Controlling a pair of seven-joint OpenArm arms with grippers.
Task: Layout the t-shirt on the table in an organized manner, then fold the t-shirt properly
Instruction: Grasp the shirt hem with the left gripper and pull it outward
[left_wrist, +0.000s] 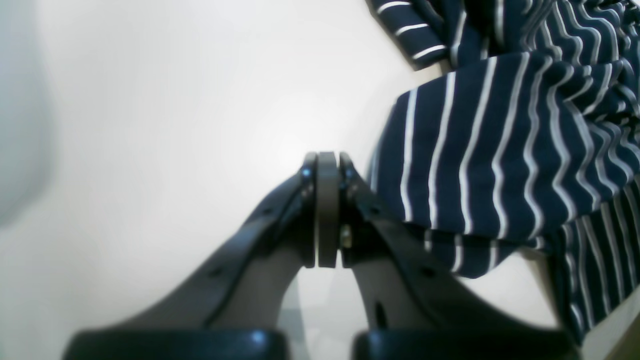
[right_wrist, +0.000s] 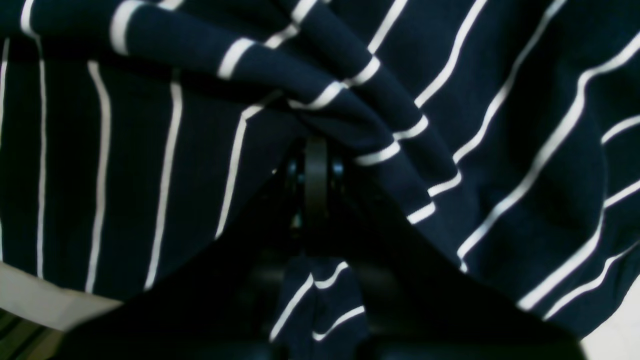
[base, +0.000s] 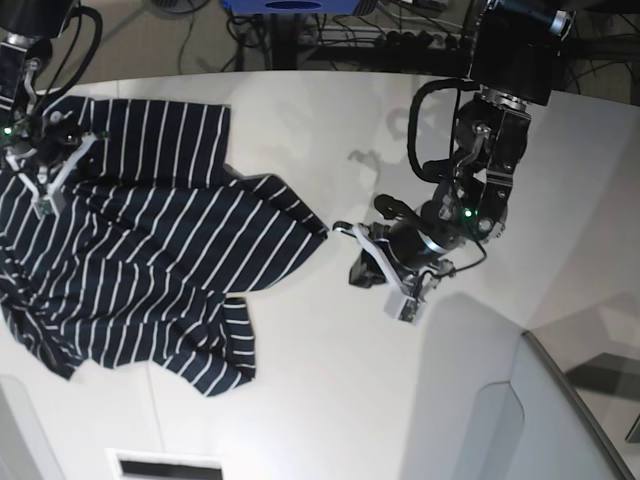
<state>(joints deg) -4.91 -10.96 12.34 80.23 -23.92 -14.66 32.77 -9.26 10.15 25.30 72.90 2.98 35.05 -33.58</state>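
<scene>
The navy t-shirt (base: 150, 260) with thin white stripes lies crumpled and partly spread on the left half of the white table (base: 400, 400). In the base view my right arm stands over its upper left part. My right gripper (right_wrist: 316, 150) is shut on a bunched fold of the t-shirt (right_wrist: 450, 125), and striped fabric fills that view. My left gripper (base: 360, 270) is shut with nothing between its pads (left_wrist: 327, 200). It hovers low over bare table just right of the shirt's pointed right corner (base: 318, 228). The shirt's edge (left_wrist: 500, 150) lies close beside its right finger.
A pale raised panel (base: 545, 420) sits at the table's lower right. Cables and a blue object (base: 290, 5) lie beyond the curved far edge. A dark slot (base: 165, 468) shows at the bottom edge.
</scene>
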